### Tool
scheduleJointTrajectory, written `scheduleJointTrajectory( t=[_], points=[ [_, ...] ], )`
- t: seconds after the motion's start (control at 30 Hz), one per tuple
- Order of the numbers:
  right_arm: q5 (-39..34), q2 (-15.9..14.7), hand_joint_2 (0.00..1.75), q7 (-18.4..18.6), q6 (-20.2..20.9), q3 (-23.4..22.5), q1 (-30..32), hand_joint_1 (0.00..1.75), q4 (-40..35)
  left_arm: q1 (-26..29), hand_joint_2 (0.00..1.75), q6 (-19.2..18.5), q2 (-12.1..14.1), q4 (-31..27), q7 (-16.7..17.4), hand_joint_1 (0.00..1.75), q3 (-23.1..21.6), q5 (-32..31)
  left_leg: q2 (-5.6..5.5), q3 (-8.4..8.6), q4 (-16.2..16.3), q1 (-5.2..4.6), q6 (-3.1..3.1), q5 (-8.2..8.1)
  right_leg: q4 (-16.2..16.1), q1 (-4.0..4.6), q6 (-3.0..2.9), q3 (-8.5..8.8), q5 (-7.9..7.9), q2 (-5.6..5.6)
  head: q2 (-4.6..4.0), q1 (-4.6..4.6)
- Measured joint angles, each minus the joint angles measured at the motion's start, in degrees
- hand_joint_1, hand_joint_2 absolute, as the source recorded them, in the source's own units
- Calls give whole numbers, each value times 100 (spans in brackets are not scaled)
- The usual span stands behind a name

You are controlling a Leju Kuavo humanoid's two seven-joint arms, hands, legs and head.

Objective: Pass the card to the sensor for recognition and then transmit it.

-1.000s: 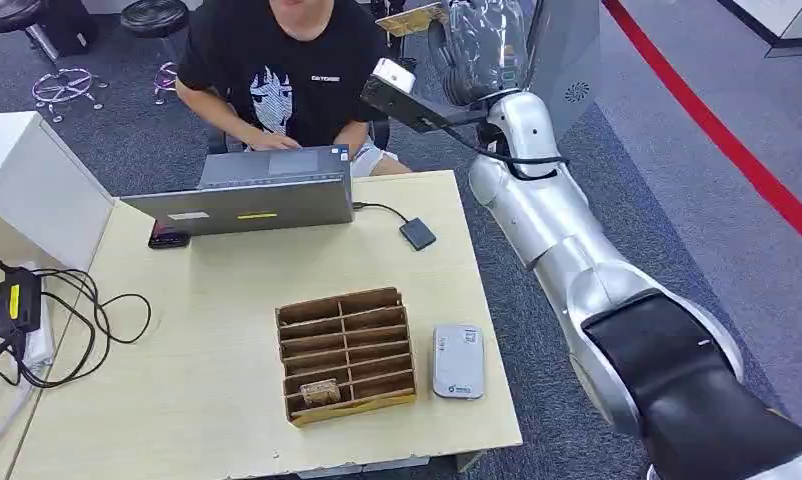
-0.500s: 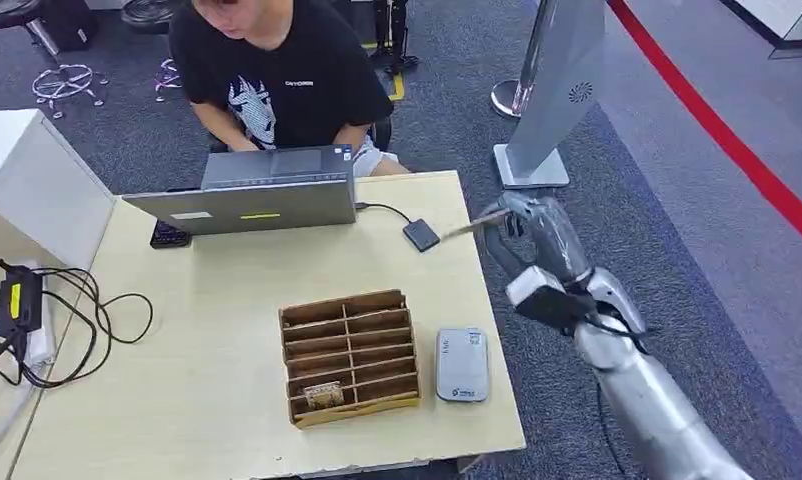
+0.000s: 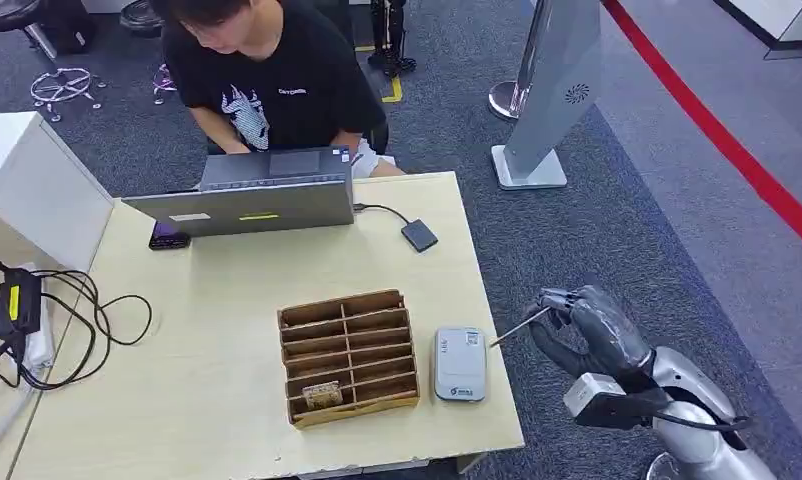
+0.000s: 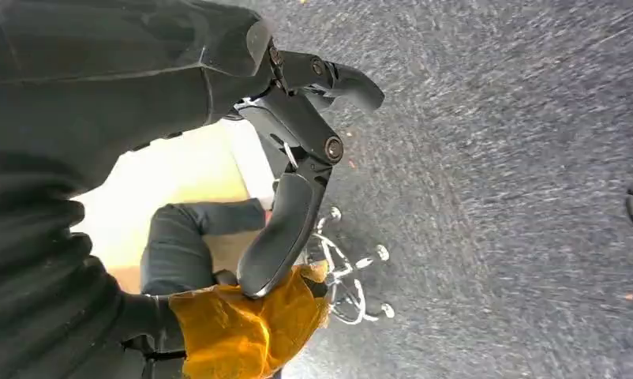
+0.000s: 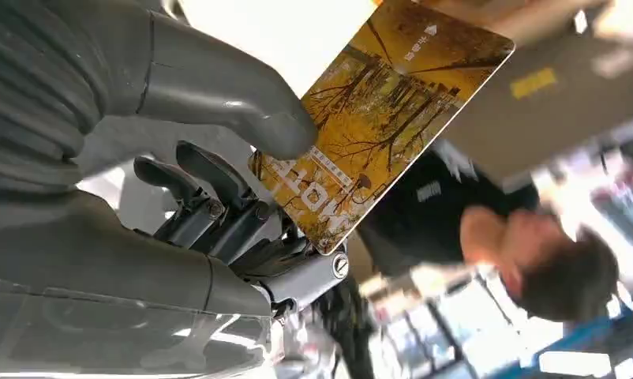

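Yellow autumn-tree plastic card point(image 5: 380, 118) pinched between thick grey thumb point(image 5: 219, 91) and dark fingers point(image 5: 219, 197) of right hand point(image 3: 585, 325). In head view, card point(image 3: 520, 327) seen edge-on as thin sliver, tilted, off the right edge of light wooden bench point(image 3: 227, 300), tip pointing toward small grey rectangular sensor point(image 3: 460, 363) and near it, not touching. Sensor flat on bench just right of brown cardboard divider tray point(image 3: 347, 352); small card-like item in tray's front left slot. Grey laptop point(image 3: 252, 195) at far edge, person in black printed T-shirt point(image 3: 277, 75) seated behind. Black cables point(image 3: 77, 320) at left. Left hand point(image 4: 297, 158) hung over grey carpet point(image 4: 495, 197), fingers loosely curled, nothing held.
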Motion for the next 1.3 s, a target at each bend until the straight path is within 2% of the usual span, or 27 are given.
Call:
scheduleJointTrajectory(
  t=[0.13, 0.2, 0.27, 0.33, 0.43, 0.53, 0.63, 0.93, 1.3],
  points=[
    [238, -220, 175, 181, 534, 141, -120, 175, 41, -9, 175, -26, 0, 0, 0, 0, 4, -55, -1, -1, 0, 0, 0, 0, 1, 0, 0, 1, 0, -1, 0, -2],
    [409, -319, 175, 254, 881, 390, -384, 175, 193, -15, 175, -55, 0, 0, -2, 0, 4, -114, 10, 0, -3, 0, 0, 1, 3, 0, -3, 2, 4, 10, 0, 0],
    [687, -330, 175, 451, 946, 807, -819, 175, 519, -40, 175, -87, -2, 0, -9, 0, 4, -184, 21, 10, -3, 1, -1, 2, 3, 1, -2, 3, 7, 22, 0, 0],
    [1000, -234, 175, 746, 814, 1373, -1318, 175, 1003, -71, 175, -90, -4, 0, -13, 0, 4, -238, 21, 16, -3, 2, -1, 5, 5, 2, -2, 7, 9, 23, 0, 2],
    [1307, 202, 175, 1220, 373, 2294, -2046, 175, 2010, -123, 175, -90, -11, 0, -17, 0, 4, -293, 23, 27, -4, 4, -5, 9, 10, 3, -7, 11, 12, 28, 0, -4],
    [1265, 644, 175, 1374, 61, 3030, -2481, 175, 2923, -134, 175, -92, -13, 0, -20, 0, 4, -336, 15, 23, -4, 4, -1, 13, 14, 3, -6, 11, 12, 18, 0, -2],
    [1237, 913, 175, 1454, -101, 3461, -2747, 175, 3564, -132, 175, -90, -13, 0, -20, 0, 4, -352, 15, 21, -4, 3, -1, 13, 13, 3, -6, 12, 11, 18, 0, 0],
    [1383, 1412, 175, 1731, -457, 3997, -3152, 175, 4701, -131, 175, -87, -7, 0, -20, 0, 4, -378, 18, 26, -4, 3, -2, 10, 9, 3, -6, 11, 11, 20, 0, 0],
    [1410, 1535, 175, 1746, -597, 4068, -3289, 175, 5001, -126, 175, -85, -4, 0, -20, 0, 4, -380, 19, 40, -3, 3, 0, 13, 9, 3, -7, 26, 14, 22, 0, 0]
  ],
)
